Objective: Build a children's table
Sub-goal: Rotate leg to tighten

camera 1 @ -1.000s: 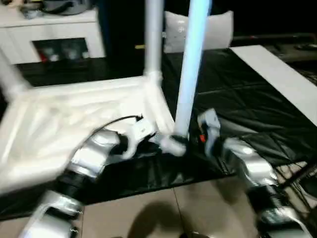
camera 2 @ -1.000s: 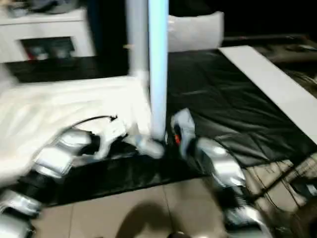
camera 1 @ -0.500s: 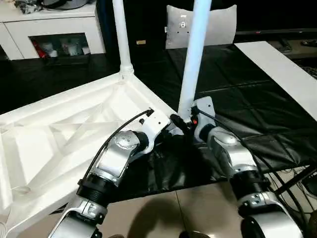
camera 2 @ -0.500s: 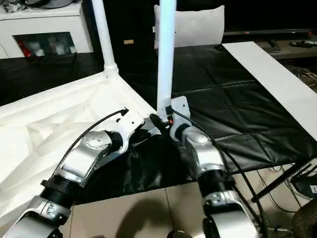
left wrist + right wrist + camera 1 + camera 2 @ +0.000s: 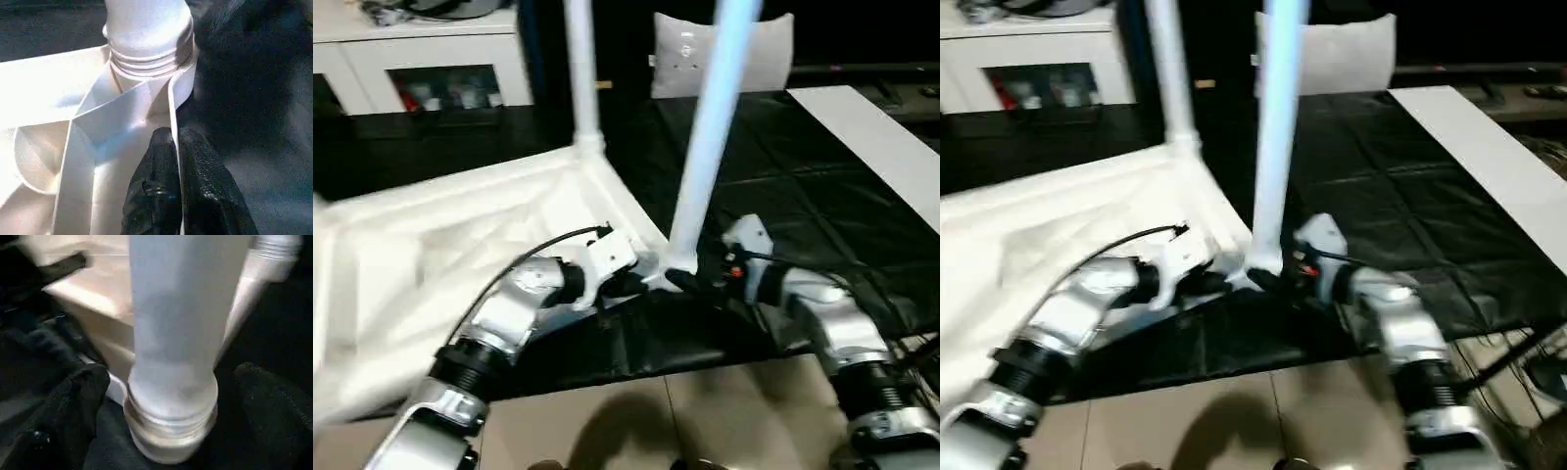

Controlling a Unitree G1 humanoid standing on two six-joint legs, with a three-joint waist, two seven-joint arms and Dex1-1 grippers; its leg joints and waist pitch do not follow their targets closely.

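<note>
Tabletop (image 5: pixel 460 245): white plastic, lying upside down on the black mat (image 5: pixel 783 186); ribbed underside faces up; long axis runs from the robot's left toward the near middle of the scene; one corner points at the gap between the two forearms
Near leg (image 5: pixel 710 147): white tube, standing at that near corner; long axis close to vertical, leaning slightly to the right toward its top; threaded collar at the bottom, upper end beyond the frame
Far leg (image 5: pixel 582 69): white tube, upright in the corner further back; long axis vertical
Left gripper (image 5: pixel 176 161): black fingers (image 5: pixel 200 181) pressed together on the thin edge wall of the tabletop, just beside the near leg's socket
Right gripper (image 5: pixel 168 396): fingers (image 5: pixel 80 396) spread wide, one on each side of the near leg's collar; both stand apart from the tube; nothing held
Cabinet (image 5: pixel 421 59): white, against the far side at upper left, behind the mat
</note>
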